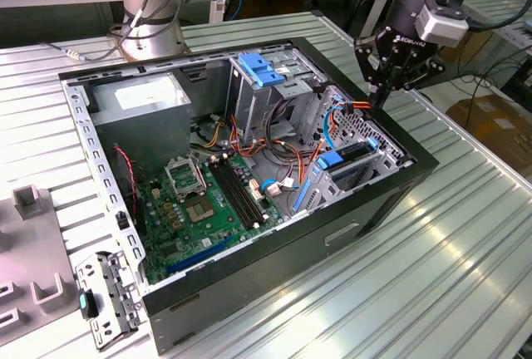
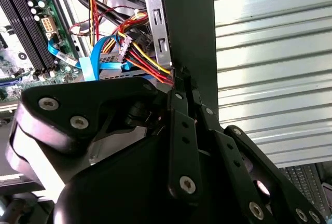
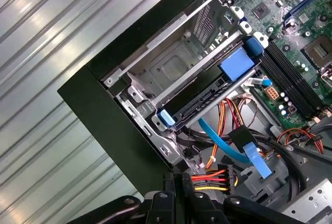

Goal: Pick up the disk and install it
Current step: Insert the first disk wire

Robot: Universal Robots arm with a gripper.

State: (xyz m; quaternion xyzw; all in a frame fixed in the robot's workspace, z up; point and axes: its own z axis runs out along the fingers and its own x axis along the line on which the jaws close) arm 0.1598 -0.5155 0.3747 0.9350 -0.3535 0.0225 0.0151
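Cables (image 3: 215, 178) crowd the clenched jaws of the gripper (image 1: 381, 95) beside the drive cage (image 3: 176, 68); the disk (image 3: 207, 99) sits inside that cage. Judged risk: snagging wires, unseating it.

My gripper (image 1: 384, 85) is matt black metal with bright screw heads, its body above it brushed silver. Beside it, the computer case (image 1: 391, 197) shows a black painted shell — bare grey sheet metal inside. The motherboard (image 1: 199, 209) within is glossy green. Blue plastic latches (image 3: 238, 62) look smooth. Under the case, the table (image 1: 465, 243) is ribbed aluminium — dull sheen.
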